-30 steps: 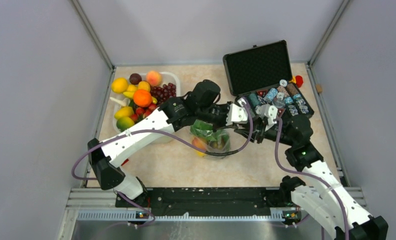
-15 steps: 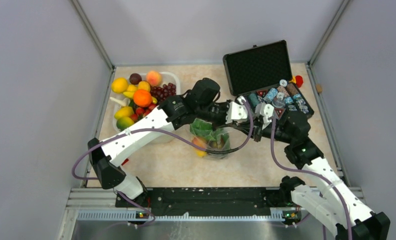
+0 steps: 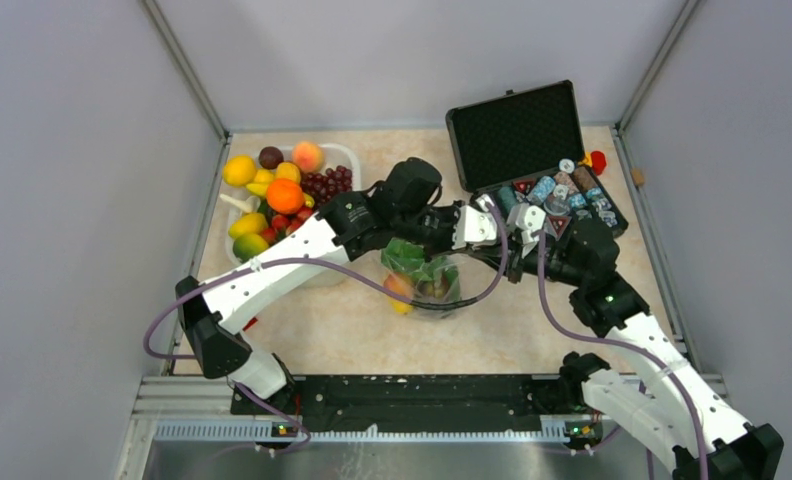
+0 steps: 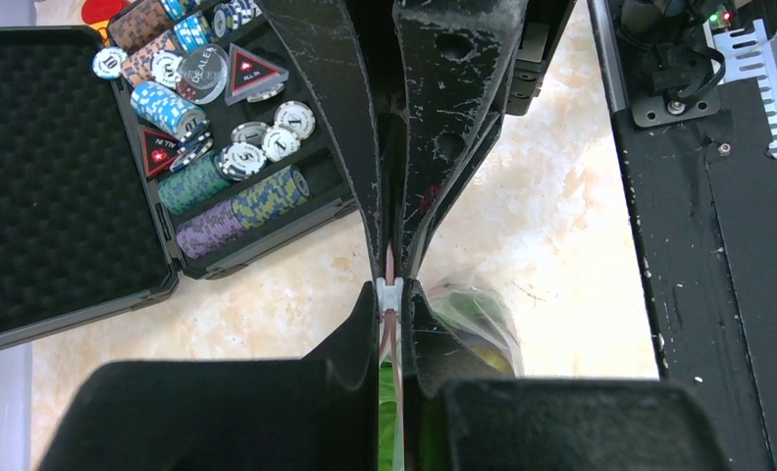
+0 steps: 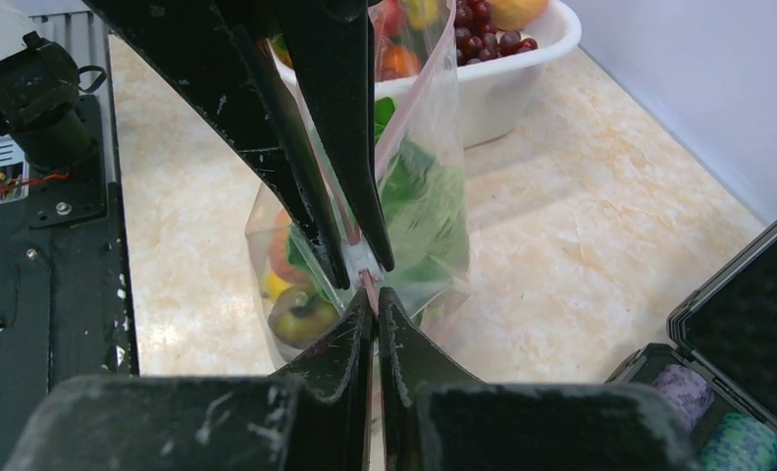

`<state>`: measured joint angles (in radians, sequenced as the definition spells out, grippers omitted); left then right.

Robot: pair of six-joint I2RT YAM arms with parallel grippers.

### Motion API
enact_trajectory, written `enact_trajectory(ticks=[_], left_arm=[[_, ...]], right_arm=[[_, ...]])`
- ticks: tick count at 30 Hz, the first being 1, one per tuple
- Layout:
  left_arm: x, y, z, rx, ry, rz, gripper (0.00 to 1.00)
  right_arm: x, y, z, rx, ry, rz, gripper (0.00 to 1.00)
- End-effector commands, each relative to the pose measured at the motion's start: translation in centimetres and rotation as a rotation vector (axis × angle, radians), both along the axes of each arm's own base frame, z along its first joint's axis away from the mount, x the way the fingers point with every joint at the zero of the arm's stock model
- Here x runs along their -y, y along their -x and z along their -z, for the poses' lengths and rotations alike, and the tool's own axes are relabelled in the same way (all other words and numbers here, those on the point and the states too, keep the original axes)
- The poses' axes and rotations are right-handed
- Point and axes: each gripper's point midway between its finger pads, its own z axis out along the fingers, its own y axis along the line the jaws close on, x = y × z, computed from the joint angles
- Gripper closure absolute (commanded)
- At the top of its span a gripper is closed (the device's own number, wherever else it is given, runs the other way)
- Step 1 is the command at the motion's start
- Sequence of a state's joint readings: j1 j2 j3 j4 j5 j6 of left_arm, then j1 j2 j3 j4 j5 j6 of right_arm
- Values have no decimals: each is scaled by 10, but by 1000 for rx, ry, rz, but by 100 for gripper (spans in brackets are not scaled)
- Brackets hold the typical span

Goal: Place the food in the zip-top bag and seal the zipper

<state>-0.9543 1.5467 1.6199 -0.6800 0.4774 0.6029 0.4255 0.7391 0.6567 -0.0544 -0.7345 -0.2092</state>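
Your right gripper (image 5: 373, 294) has edged left, tips now meeting left gripper (image 4: 392, 290) nose to nose. Both clamped on zipper (image 4: 389, 263), same spot. Bag (image 5: 429, 211) upright mid table (image 3: 532, 330), food (image 5: 301, 316) inside. Likely sealing under way: slide one pinch along strip.

- We see a beige, marbled worktop (image 3: 352, 320), pale with faint veins.
- At its far left corner sits a white basin (image 5: 502, 93), close to the left edge.
- At its far right lies an open black case (image 3: 517, 135), lid raised toward the back; a small red thing (image 3: 598, 161) lies just beside it.
- Near the middle stands a clear bag (image 3: 427, 285); we cannot tell whether its bottom touches the worktop.
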Motion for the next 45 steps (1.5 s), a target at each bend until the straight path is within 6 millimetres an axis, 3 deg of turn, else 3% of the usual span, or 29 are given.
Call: enact_trajectory(ticks=[1, 11, 16, 20, 21, 22, 23, 26, 30, 33, 36, 41, 45], left_arm=[[-12, 8, -13, 15, 7, 2, 100], [-38, -1, -1, 36, -55, -80, 100], [-42, 1, -14, 56, -5, -89, 100], [-33, 9, -31, 30, 76, -62, 100], [-29, 12, -35, 17, 97, -47, 100], [-26, 14, -39, 9, 118, -32, 100], [-24, 17, -43, 1, 131, -19, 100], [-20, 21, -47, -11, 144, -1, 100], [-17, 22, -47, -16, 133, 15, 100], [-13, 24, -45, -19, 129, 25, 100], [-11, 24, -44, -17, 123, 27, 100], [-23, 18, -30, 5, 80, -28, 100], [-33, 14, -26, 37, 74, -71, 100]], right_arm=[[1, 2, -24, 72, -19, 1, 100], [6, 0, -18, 60, -23, 48, 100], [5, 3, -20, 58, -55, 45, 100], [2, 8, -27, 63, -96, 19, 100], [1, 10, -29, 62, -100, 8, 88], [0, 12, -31, 60, -103, -4, 67], [-2, 14, -34, 61, -104, -18, 57], [-4, 17, -43, 76, -91, -45, 50], [-8, 18, -44, 70, -54, -77, 48], [-11, 14, -47, 71, -46, -79, 51], [-15, 10, -43, 56, -27, -84, 62], [-12, 13, -40, 69, -24, -73, 99], [-5, 15, -44, 96, -61, -25, 100]])
